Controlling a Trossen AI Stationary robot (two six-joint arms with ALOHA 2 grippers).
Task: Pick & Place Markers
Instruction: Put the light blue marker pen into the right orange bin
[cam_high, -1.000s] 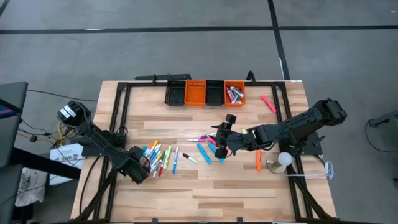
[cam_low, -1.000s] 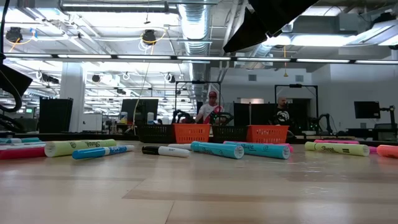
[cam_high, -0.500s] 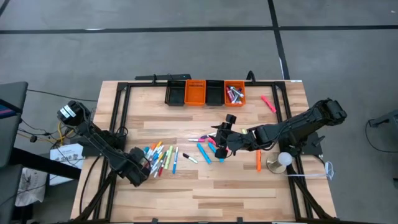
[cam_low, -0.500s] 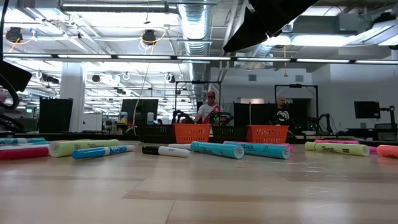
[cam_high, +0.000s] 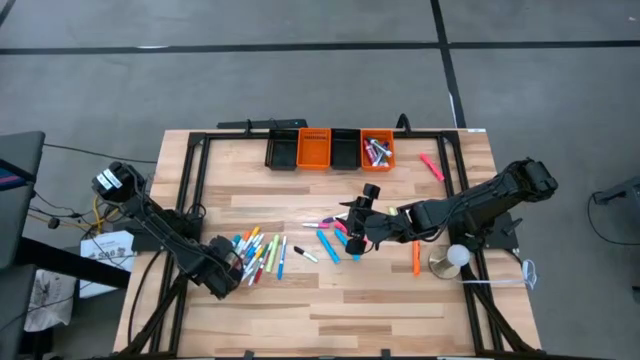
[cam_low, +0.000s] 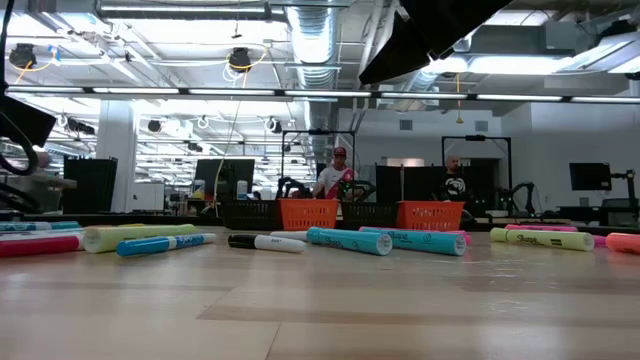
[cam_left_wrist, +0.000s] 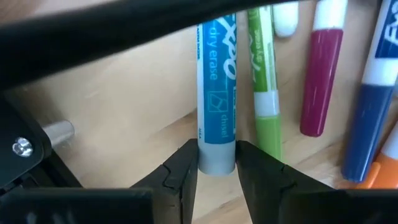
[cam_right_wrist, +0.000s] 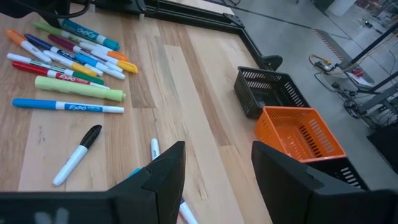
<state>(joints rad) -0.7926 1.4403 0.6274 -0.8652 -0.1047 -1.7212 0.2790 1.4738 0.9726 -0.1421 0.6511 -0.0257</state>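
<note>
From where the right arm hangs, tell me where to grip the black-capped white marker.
Grip the black-capped white marker mid-barrel on its white body, coming straight down. It lies flat on the table, apart from its neighbours, so the right end effector, fingers apart, could likely straddle it across its width.

glossy plastic markers (cam_left_wrist: 216, 93), matt wood table (cam_high: 400, 290)

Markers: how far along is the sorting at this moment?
Done: a few markers lie in the far-right orange bin. In hand: the left gripper pinches a light-blue marker at the left cluster; the right gripper is open, empty, over the centre. Left: most markers, on the table.
</note>
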